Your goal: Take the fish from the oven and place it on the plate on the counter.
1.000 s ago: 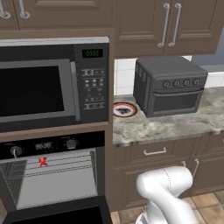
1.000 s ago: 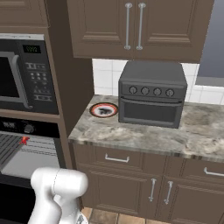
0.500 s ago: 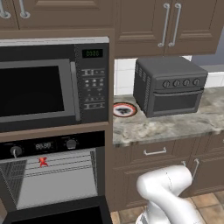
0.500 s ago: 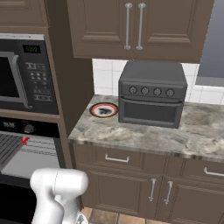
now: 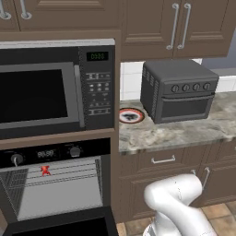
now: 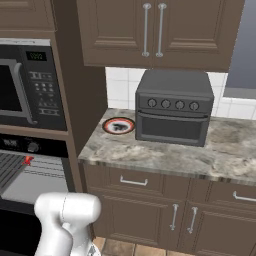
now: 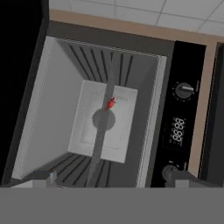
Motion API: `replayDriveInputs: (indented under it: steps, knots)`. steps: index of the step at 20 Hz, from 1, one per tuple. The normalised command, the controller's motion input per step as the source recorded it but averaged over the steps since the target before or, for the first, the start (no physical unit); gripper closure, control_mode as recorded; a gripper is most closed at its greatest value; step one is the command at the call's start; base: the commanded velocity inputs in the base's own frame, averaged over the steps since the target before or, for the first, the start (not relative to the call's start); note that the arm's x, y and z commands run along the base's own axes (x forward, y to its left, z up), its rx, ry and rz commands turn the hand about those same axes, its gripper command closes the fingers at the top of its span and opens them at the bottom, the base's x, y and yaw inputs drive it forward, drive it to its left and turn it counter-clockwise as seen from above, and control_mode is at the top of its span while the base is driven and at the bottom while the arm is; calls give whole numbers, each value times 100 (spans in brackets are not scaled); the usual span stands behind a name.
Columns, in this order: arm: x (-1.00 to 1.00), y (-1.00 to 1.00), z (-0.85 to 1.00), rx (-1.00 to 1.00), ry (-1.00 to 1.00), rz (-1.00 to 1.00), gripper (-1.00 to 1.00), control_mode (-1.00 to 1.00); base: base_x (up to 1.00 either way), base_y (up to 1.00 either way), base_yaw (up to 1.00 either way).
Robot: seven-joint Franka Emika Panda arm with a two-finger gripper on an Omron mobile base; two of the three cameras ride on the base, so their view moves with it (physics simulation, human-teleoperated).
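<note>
Brown kitchen; the oven (image 5: 55, 184) is standing open, the fish (image 7: 110, 103) lying on its rack at twelve o'clock from the wide-open gripper (image 7: 112, 179). Tiny, light, probably rigid: pinching across its body looks best.

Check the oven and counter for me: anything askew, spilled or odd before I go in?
Nothing stands out. The oven is open and the fish sits on its upper rack. The plate lies flat on the counter beside the toaster oven. No spills or damage show. The gripper faces the oven, jaws open.
</note>
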Motion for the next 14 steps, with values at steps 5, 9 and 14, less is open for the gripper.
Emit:
replayDriveInputs:
  steps: [5,9,14]
  knots:
    - [22,0,65,1,-1,0,-100,-100,0,0,0]
    - [-27,0,86,5,-12,0,-100,-100,0,0,0]
    - [-7,-1,87,5,-12,0,-100,-100,0,0,0]
